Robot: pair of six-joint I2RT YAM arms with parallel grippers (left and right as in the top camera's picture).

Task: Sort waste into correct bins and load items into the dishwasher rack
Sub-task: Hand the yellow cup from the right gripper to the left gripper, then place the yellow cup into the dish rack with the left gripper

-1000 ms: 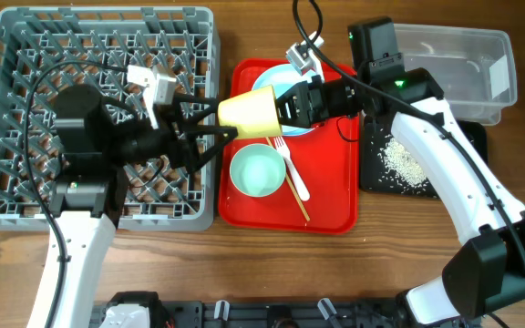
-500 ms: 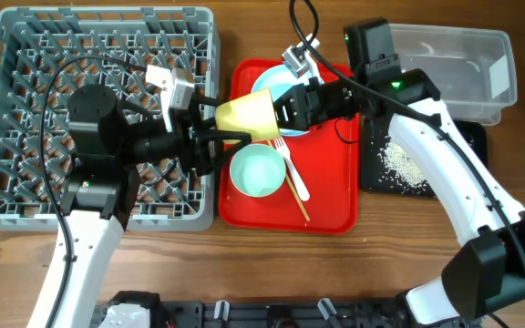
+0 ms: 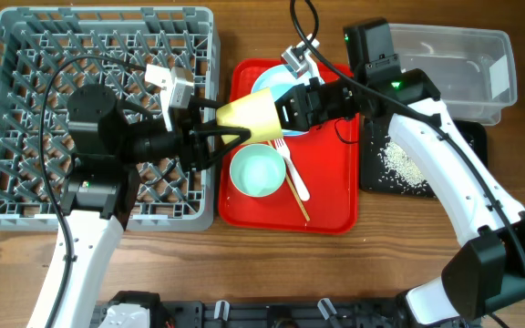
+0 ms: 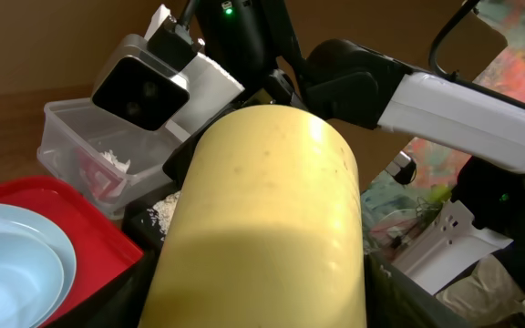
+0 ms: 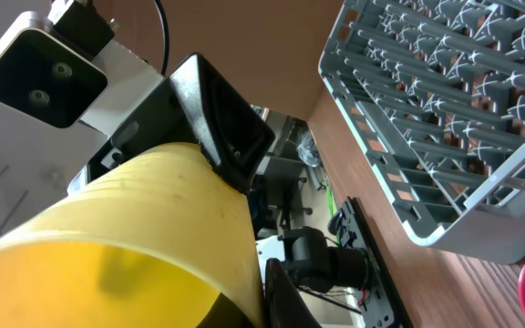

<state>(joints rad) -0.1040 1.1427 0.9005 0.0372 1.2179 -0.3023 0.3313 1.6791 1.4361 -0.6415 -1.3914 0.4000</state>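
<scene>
The yellow cup [image 3: 249, 114] hangs on its side above the left edge of the red tray [image 3: 335, 196], held by the rim. My right gripper [image 3: 281, 107] is shut on its rim, one finger [image 5: 285, 301] showing beside the cup wall [image 5: 135, 228]. My left gripper [image 3: 231, 123] straddles the narrow base end, and its dark fingers are closing on both sides of the cup [image 4: 262, 219]. The grey dishwasher rack [image 3: 25, 36] lies left of it. A light green bowl [image 3: 256, 170], white fork [image 3: 292, 169] and chopsticks [image 3: 297, 196] lie on the red tray, with pale-blue dishes [image 3: 270, 77] partly hidden behind the cup.
The clear tub [image 3: 445, 59] stands at the back right and holds white and reddish scraps [image 4: 98, 169]. The black tray [image 3: 372, 178] in front of it carries rice-like scraps [image 3: 397, 159]. My right arm crosses above both bins.
My left gripper moved slightly right at the cup's base end and began closing around it. The right gripper held the cup almost still.
</scene>
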